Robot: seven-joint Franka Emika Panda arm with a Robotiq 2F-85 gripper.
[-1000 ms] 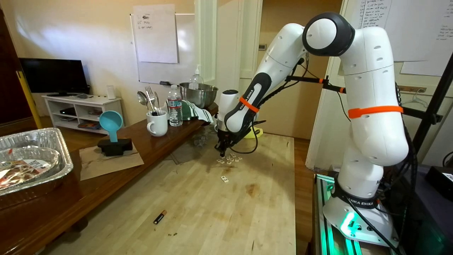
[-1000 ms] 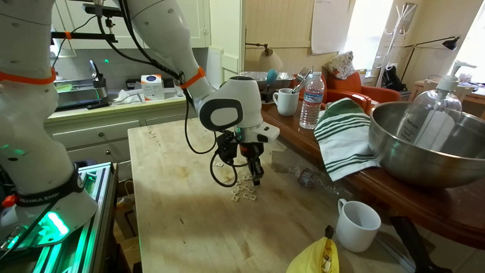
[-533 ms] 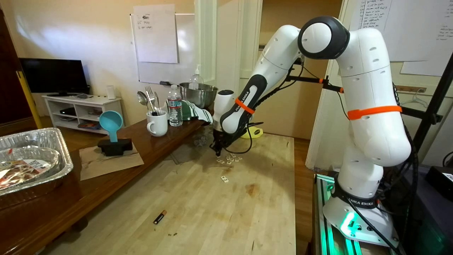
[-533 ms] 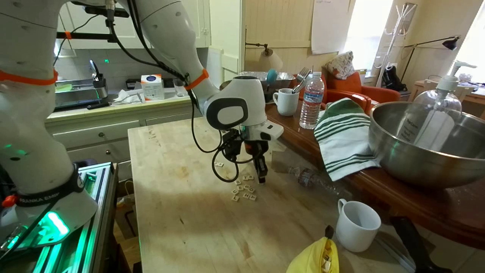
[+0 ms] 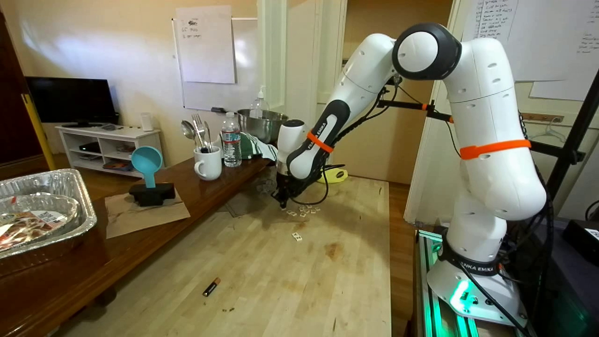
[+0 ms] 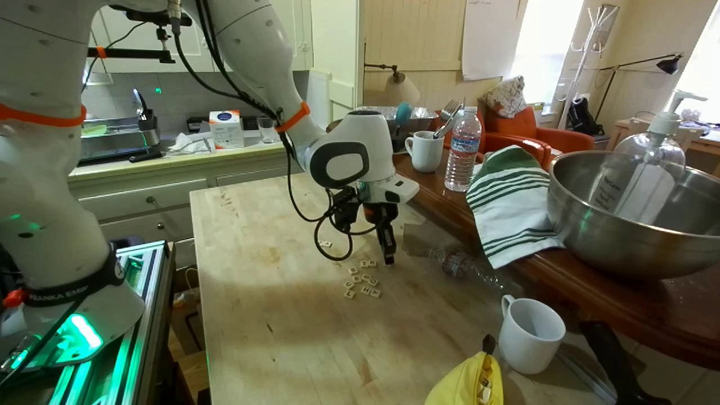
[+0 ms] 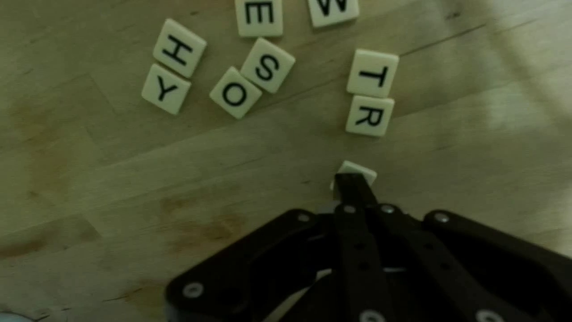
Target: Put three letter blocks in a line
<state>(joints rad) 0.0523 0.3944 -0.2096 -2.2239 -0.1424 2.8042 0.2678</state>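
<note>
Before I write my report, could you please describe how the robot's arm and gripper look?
The arm is white and rounded, with black-ringed joint caps, orange bands, black cables and a black base collar lettered "FRANKA". The gripper is black, with slim fingers and pale round screw heads in the wrist view.

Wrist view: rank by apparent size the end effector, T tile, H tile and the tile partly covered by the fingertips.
1. End effector: largest by far, nearest the camera.
2. T tile and H tile: too alike to rank.
3. Partly covered tile: smallest visible patch; full size hidden.
</note>
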